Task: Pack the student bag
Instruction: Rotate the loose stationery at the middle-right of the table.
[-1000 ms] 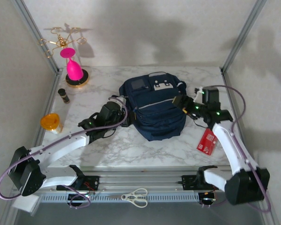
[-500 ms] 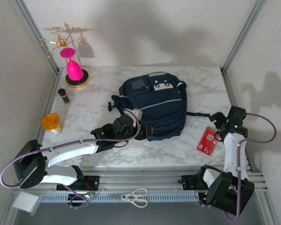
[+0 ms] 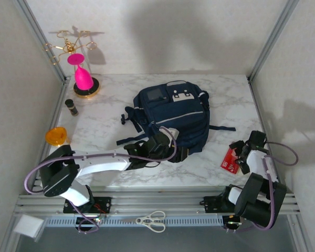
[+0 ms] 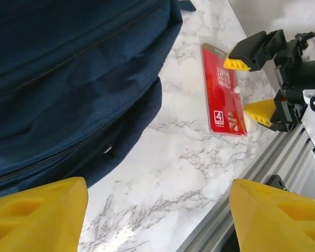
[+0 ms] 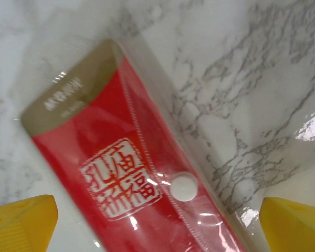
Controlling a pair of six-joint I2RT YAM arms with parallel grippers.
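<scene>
At table centre, bag (image 3: pixel 170 118) lies flat, main zip apparently open, though view is poor. Left gripper (image 4: pixel 157 215) at bag's near edge: jaws spread wide, empty. Right gripper (image 5: pixel 157 226) above red pouch (image 5: pixel 131 184), which lies apart from bag on right — jaws wide, straddling it, nothing held. Step judged: pouch pick-up. Next move calls for descent, closure across pouch — bag already opened.
</scene>
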